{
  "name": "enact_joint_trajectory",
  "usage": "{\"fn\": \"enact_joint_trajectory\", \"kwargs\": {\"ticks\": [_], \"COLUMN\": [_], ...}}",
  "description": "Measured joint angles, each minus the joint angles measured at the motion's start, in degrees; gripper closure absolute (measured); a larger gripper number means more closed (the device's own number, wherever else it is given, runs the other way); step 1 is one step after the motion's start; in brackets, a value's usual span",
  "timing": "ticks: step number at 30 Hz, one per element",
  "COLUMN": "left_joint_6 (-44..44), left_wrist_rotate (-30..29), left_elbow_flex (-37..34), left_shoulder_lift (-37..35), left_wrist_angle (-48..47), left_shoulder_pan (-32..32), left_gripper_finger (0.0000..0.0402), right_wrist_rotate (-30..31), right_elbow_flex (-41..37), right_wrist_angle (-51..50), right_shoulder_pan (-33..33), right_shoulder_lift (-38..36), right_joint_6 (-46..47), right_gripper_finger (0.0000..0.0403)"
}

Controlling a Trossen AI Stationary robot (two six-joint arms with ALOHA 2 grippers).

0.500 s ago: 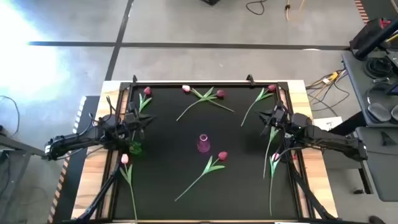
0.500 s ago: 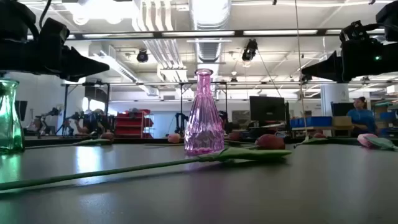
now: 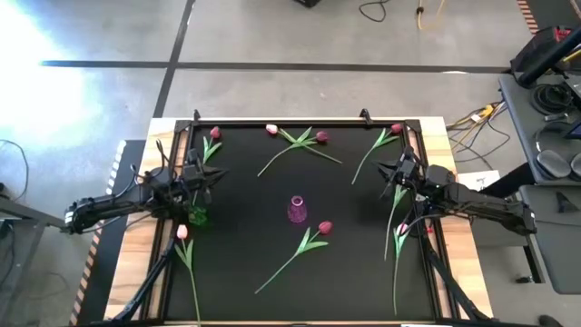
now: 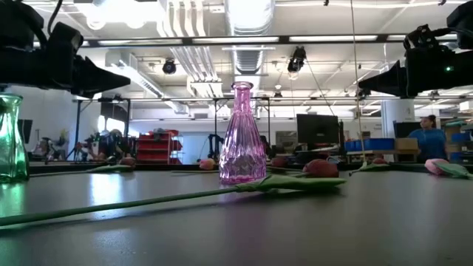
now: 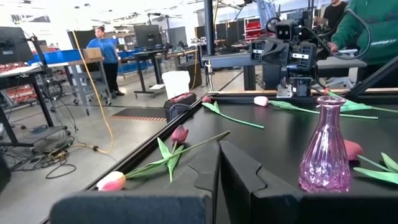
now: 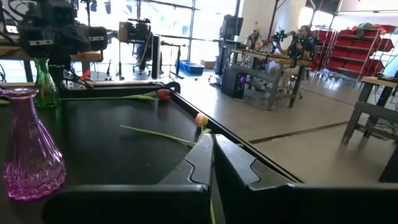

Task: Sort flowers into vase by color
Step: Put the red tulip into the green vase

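Right now both arms hover over the black desk (image 3: 245, 200), one at each side, and neither holds a thing. Left gripper (image 3: 211, 175) has its fingers pressed together, empty; the green vase (image 3: 197, 216) stands just beside it, a little nearer the front edge. Ahead of it and toward the middle stands the pink vase (image 3: 297, 210), upright, with no stems in it. Right gripper (image 3: 386, 169) is pressed together too, empty, facing the left one across the desk, with the pink vase between them.

As for the flowers, all lie flat on the desk. One dark red tulip (image 3: 324, 226) rests just beside the pink vase, its stem running toward the front. A pale pink tulip (image 3: 182, 232) lies just past the green vase, near the left gripper. Another pale one (image 3: 402, 230) lies close under the right arm. Along the far edge, behind both grippers, lie more: a dark one (image 3: 215, 133), a pale one (image 3: 270, 130), a dark one (image 3: 321, 137) crossing it, and a corner one (image 3: 397, 129).
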Motion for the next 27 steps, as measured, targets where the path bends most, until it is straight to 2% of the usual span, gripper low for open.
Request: {"fn": "enact_joint_trajectory", "kwargs": {"ticks": [9, 27], "left_joint_6": [-1.17, -5.16], "left_wrist_rotate": [-0.04, -0.02], "left_elbow_flex": [0.04, 0.15], "left_shoulder_lift": [2.11, 11.28], "left_wrist_angle": [0.11, 2.73], "left_shoulder_pan": [0.0, -0.07], "left_gripper_finger": [0.0402, 0.0402], "right_wrist_rotate": [-0.19, 0.17], "right_elbow_flex": [0.3, 12.39], "right_wrist_angle": [1.99, 7.05], "right_shoulder_pan": [0.0, -0.13], "right_shoulder_lift": [2.85, 31.29], "right_joint_6": [3.41, 5.57], "right_gripper_finger": [0.0394, 0.0394]}}
